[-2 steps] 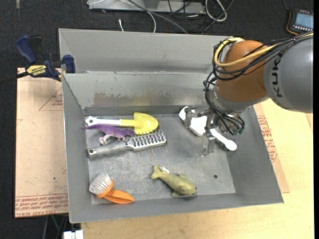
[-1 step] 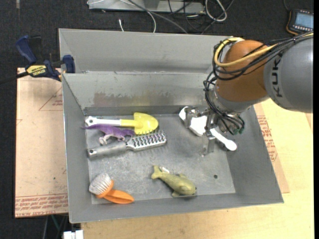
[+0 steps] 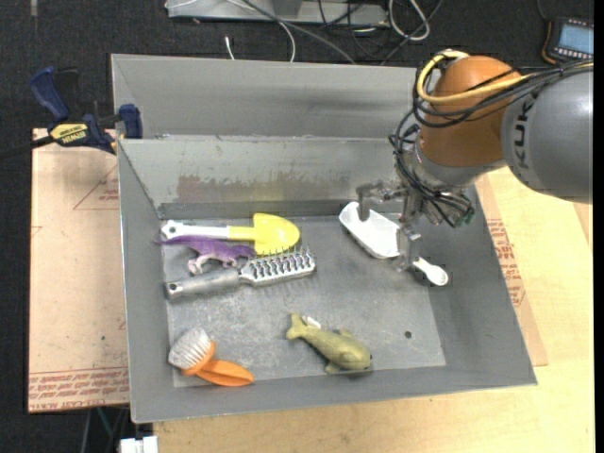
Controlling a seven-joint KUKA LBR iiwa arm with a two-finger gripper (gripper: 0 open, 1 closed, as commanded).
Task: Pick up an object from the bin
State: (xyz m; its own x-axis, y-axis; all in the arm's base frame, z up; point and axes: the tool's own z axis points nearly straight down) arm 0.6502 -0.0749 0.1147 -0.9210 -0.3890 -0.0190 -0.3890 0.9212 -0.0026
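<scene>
My gripper is low over the right side of the bin, under the arm's orange cover. Right below it lies a white scoop whose handle runs down-right to a rounded end. The gripper's tip comes down at the handle, next to the scoop's bowl; whether it touches is hidden. An olive toy fish lies lower down, towards the front of the bin.
On the left side lie a yellow toy shovel with a white handle, a purple toy dinosaur and a grey hairbrush. An orange-handled brush with white bristles sits at the front left. Bare floor separates the fish from the scoop.
</scene>
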